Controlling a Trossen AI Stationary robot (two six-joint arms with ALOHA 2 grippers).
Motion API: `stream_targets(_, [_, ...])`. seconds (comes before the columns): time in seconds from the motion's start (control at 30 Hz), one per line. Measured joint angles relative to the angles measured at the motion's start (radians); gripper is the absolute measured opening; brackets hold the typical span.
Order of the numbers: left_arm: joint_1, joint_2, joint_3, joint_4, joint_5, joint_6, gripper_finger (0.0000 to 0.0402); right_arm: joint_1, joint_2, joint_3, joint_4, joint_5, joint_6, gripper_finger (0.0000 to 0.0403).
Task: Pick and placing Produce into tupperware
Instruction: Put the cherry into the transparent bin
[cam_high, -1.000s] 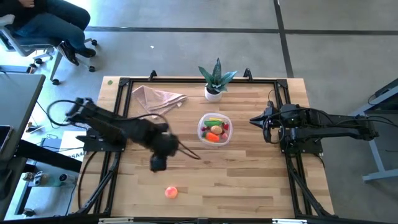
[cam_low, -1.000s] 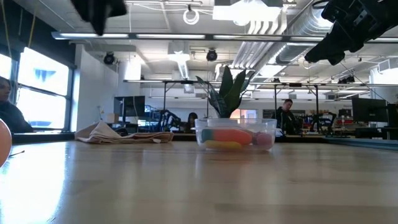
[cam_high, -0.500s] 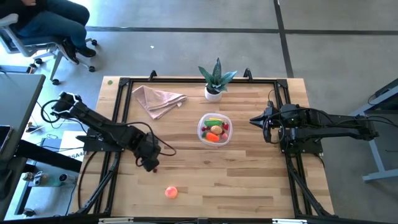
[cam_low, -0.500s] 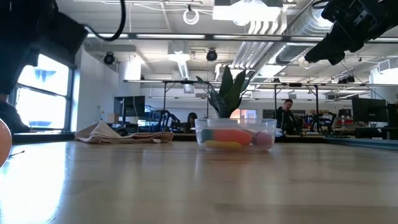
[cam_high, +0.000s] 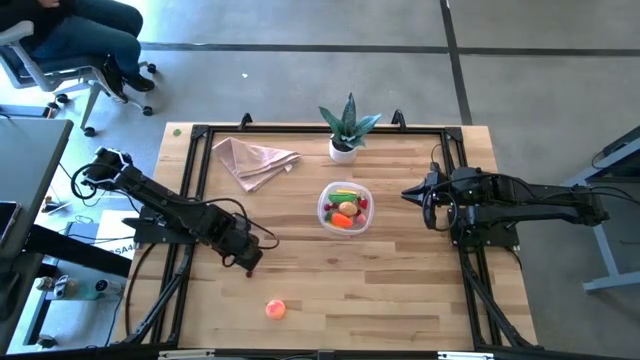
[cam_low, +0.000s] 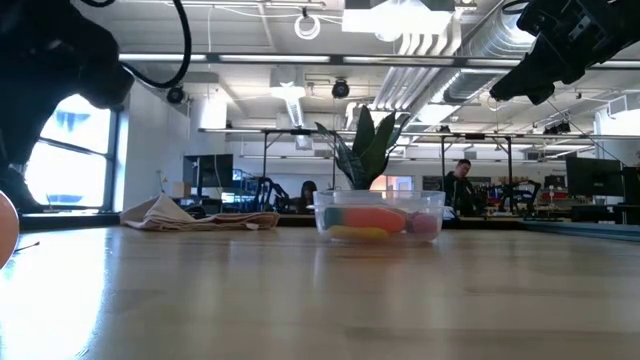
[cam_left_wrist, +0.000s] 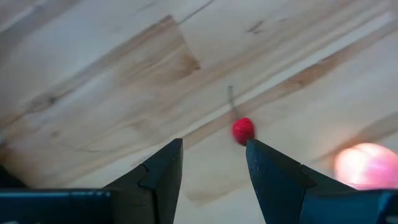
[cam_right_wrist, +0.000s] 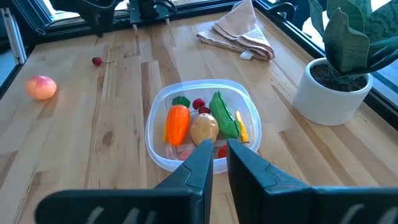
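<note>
My left gripper is open and low over the left half of the table. A small red cherry with a thin stem lies on the wood just beyond its fingertips, close to one of them and untouched. A pink-orange peach rests on the table nearer the near edge. The clear tupperware sits mid-table and holds an orange carrot, a green pod, a tan piece and small red bits. My right gripper hovers to the container's right, fingers nearly together.
A spiky potted plant in a white pot stands at the far edge behind the container. A crumpled beige cloth lies far left. Black frame rails run along the table's sides. A seated person is beyond the far left corner.
My left arm has come down from well above the table, with its gripper drawing a little toward the left edge. The gripper now sits low over the cherry. The right arm and the produce have stayed put.
</note>
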Motion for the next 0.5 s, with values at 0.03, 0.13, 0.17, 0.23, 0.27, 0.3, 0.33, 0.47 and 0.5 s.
stream_targets(0.03, [0.0, 0.0, 0.0, 0.014, 0.0, -0.001, 0.0168, 0.0, 0.0, 0.0, 0.0, 0.0, 0.0, 0.0035])
stream_targets(0.13, [0.0, 0.0, 0.0, 0.051, 0.0, -0.005, 0.0168, 0.0, 0.0, 0.0, 0.0, 0.0, 0.0, 0.0035])
stream_targets(0.17, [0.0, 0.0, 0.0, 0.056, 0.0, -0.009, 0.0168, 0.0, 0.0, 0.0, 0.0, 0.0, 0.0, 0.0035])
stream_targets(0.23, [-0.005, 0.005, 0.0, 0.062, 0.0, -0.025, 0.0168, 0.0, 0.0, 0.0, 0.0, 0.0, 0.0, 0.0035])
stream_targets(0.27, [-0.015, 0.007, 0.0, 0.062, -0.005, -0.04, 0.0168, 0.0, 0.0, 0.0, 0.0, 0.0, 0.0, 0.0035])
stream_targets(0.3, [-0.025, 0.007, 0.0, 0.061, -0.005, -0.06, 0.0168, 0.0, 0.0, 0.0, 0.0, 0.0, 0.0, 0.0035])
stream_targets(0.33, [-0.037, 0.008, 0.0, 0.065, -0.006, -0.081, 0.0168, 0.0, 0.0, 0.0, 0.0, 0.0, 0.0, 0.0035])
stream_targets(0.47, [-0.084, 0.015, 0.0, 0.085, -0.03, -0.177, 0.0168, 0.0, 0.0, 0.0, 0.0, 0.0, 0.0, 0.0035])
stream_targets(0.5, [-0.094, 0.016, 0.0, 0.092, -0.043, -0.201, 0.0168, 0.0, 0.0, 0.0, 0.0, 0.0, 0.0, 0.0035])
